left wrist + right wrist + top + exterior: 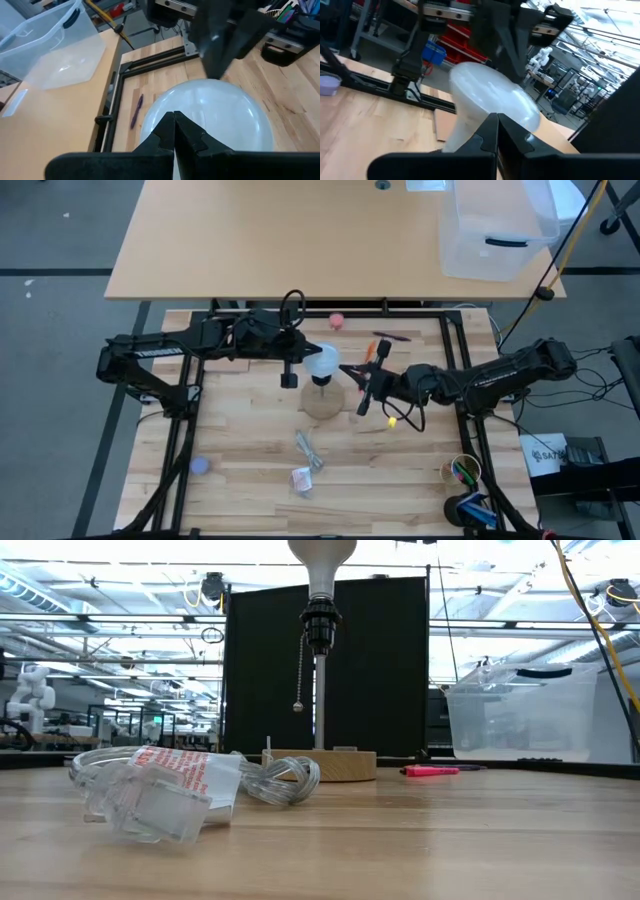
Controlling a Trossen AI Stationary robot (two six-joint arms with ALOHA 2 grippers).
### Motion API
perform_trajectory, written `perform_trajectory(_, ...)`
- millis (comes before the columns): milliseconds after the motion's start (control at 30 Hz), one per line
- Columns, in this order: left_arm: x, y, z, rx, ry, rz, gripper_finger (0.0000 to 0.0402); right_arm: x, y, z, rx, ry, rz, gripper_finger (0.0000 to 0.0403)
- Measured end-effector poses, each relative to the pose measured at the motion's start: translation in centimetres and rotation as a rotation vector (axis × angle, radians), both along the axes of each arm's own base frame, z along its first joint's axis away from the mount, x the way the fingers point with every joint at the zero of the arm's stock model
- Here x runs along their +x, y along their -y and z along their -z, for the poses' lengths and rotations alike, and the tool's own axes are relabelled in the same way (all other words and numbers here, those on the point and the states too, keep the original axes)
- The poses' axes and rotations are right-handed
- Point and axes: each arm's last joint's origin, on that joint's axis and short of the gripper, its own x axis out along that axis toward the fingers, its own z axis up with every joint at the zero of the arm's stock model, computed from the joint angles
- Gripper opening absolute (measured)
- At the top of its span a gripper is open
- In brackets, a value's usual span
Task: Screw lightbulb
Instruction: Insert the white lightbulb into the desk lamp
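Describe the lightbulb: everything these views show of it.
The lightbulb is white with a frosted, smooth round globe narrowing to a neck. It stands upright, neck down, in the black socket atop a thin post rising from the round wooden base; a pull chain hangs beside it. Its screw base is hidden inside the socket. The shut left gripper and shut right gripper flank it, neither visibly touching the globe.

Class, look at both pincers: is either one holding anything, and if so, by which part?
Nothing is held. The left pincer and the right pincer are both shut and empty, one on each side of the lightbulb, which sits in its socket.
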Motion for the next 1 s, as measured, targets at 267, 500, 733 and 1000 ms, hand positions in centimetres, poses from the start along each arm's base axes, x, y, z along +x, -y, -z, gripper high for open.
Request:
perform_trajectory(267,0.1,-0.1,-0.1,0.009,0.016,-0.012,0.0,-0.1,-0.9,0.0,-0.003,0.002,-0.029,0.0)
perform_trajectory(500,0.1,-0.1,-0.1,0.01,0.017,-0.012,0.0,-0.5,-1.4,0.0,-0.03,-0.018,0.112,0.0)
perform_trajectory(733,0.1,0.0,-0.1,0.009,0.017,-0.01,0.0,-0.4,0.3,0.0,-0.08,-0.041,0.24,0.0)
perform_trajectory(1000,0.1,0.0,-0.1,0.006,0.017,-0.005,0.0,0.0,2.2,0.0,-0.073,-0.027,0.213,0.0)
